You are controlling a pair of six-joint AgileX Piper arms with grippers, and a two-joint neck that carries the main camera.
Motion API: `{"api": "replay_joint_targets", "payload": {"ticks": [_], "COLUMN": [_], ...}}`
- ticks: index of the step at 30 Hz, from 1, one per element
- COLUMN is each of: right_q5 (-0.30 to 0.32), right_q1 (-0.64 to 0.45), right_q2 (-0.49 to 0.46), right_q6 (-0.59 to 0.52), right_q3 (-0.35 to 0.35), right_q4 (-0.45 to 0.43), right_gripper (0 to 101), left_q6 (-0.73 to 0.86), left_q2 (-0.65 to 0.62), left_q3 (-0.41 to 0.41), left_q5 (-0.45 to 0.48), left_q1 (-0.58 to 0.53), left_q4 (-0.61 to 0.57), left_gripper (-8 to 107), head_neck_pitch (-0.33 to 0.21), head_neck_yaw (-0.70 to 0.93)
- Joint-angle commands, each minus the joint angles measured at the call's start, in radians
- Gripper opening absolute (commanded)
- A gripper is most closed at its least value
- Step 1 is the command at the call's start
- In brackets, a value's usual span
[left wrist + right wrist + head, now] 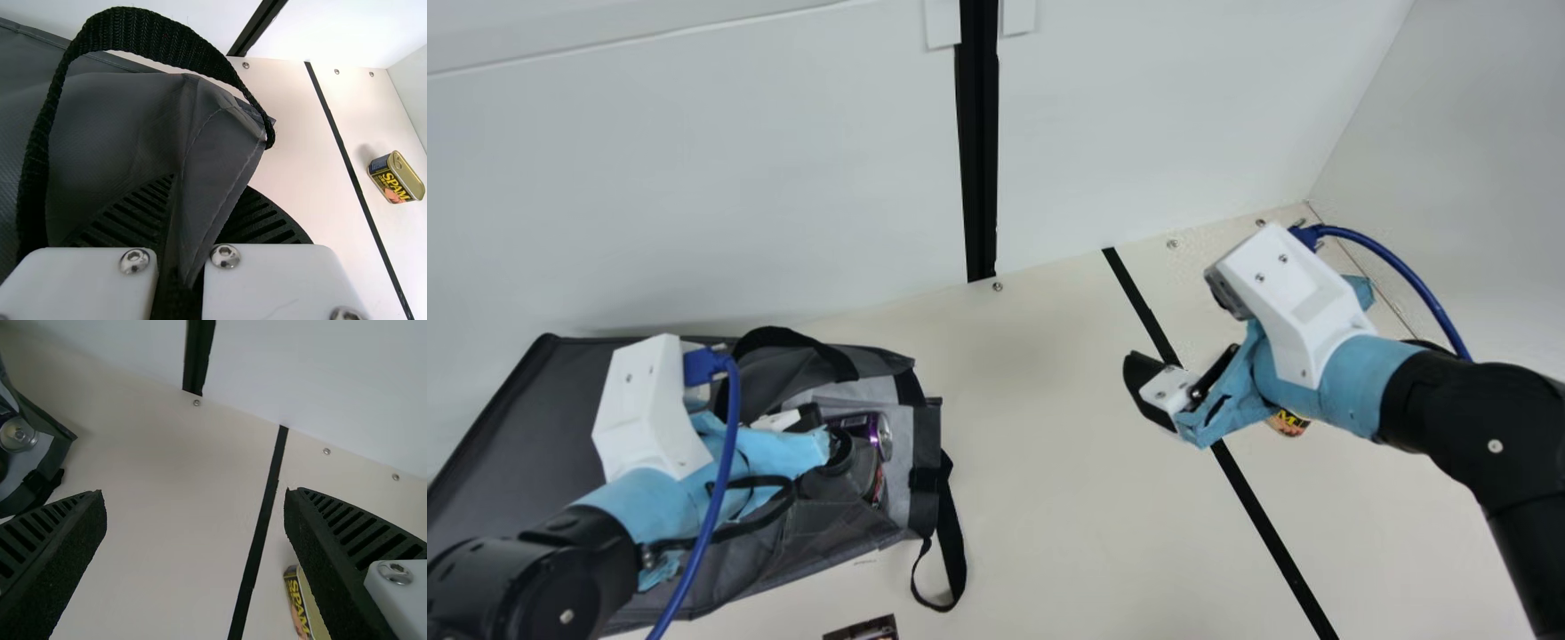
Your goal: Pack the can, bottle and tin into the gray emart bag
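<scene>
The left pincer [193,227] grasps the bag [925,444]; the right pincer [193,495] is released; the can [863,428] and apparently the bottle [840,452] are bagged; the tin [397,179] sits at three o'clock from them in the main view; keep the mouth taut, grip the tin squarely, lift clear, carry toward nine o'clock.

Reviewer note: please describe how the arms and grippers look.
Both the left arm and right arm are black with light-blue wrapping near the wrist, an angular white housing and a dark-blue cable. The left gripper and right gripper have black ribbed fingers and white mounts with silvery screws.
</scene>
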Motion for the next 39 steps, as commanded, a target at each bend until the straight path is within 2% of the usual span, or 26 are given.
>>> {"api": "replay_joint_targets", "payload": {"ticks": [1,18,26,39], "right_q5": [0.009,0.113,0.158,0.196], "right_q1": [-0.002,-0.005,-0.011,-0.039], "right_q2": [-0.004,-0.033,-0.038,-0.039], "right_q6": [0.062,0.304,0.363,0.428], "right_q3": [-0.006,-0.077,-0.109,-0.145], "right_q4": [-0.046,-0.262,-0.334,-0.448], "right_gripper": [91,91,91,91], "left_q6": [0.000,0.000,0.000,0.000], "left_q2": [0.000,0.000,0.000,0.000], "left_q3": [0.000,0.000,0.000,0.000], "left_q5": [0.000,0.000,0.000,0.000], "left_q1": [0.000,0.000,0.000,0.000], "left_q4": [0.000,0.000,0.000,0.000], "left_gripper": [10,10,10,10], "head_neck_pitch": [-0.023,-0.023,-0.023,-0.023], "head_neck_yaw": [-0.001,-0.001,-0.001,-0.001]}}
